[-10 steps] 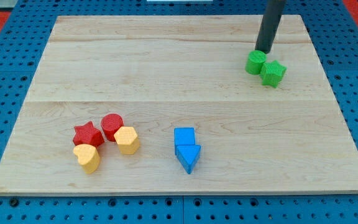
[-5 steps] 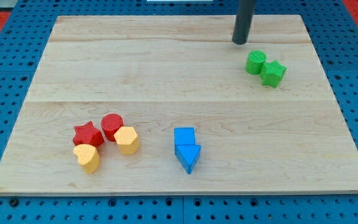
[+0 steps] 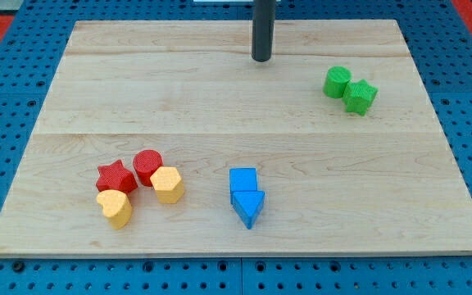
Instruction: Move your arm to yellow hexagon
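— Where is my tip (image 3: 261, 59) in the camera view?

— Near the top of the frame, a little right of centre, resting on bare wood of the board (image 3: 179, 90). It touches no block. The arm ends in a plain dark rod, so there are no jaws to be apart or together, and it holds nothing.

— And the yellow hexagon (image 3: 168, 184)?

— In the lower left of the frame, well apart from my tip. It sits just right of and below the red cylinder (image 3: 147, 165), touching it. The red star (image 3: 115, 176) is to their left, and a yellow heart-like block (image 3: 116, 207) lies just below the star, against it.

— What else lies on the board?

— A blue cube (image 3: 242, 179) with a blue triangle (image 3: 249, 206) pressed against its lower side, at lower centre. At upper right, a green cylinder (image 3: 337, 82) touches a green star-like block (image 3: 360, 97).

— Any trays or bins?

— Only the board itself, lying on a blue pegboard table (image 3: 465, 106), with all blocks loose on it.
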`<state>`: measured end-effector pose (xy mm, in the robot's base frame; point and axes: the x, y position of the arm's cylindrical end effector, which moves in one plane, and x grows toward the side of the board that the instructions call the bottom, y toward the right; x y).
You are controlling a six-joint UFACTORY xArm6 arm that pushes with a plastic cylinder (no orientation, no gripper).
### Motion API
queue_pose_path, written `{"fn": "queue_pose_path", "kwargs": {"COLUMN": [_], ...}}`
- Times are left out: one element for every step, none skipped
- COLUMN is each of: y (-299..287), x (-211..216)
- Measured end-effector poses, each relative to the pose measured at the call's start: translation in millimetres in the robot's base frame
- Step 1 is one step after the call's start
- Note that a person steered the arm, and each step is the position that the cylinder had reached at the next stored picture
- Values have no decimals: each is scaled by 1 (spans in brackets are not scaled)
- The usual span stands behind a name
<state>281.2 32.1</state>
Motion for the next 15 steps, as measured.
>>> {"fn": "queue_pose_path", "kwargs": {"y": [-15, -31, -31, -31, -30, -30, -36, -45, -52, -52, -51, -49, -52, -64, -73], "x": [1, 1, 1, 1, 3, 3, 18, 46, 65, 95, 127, 162, 204, 232, 262]}}
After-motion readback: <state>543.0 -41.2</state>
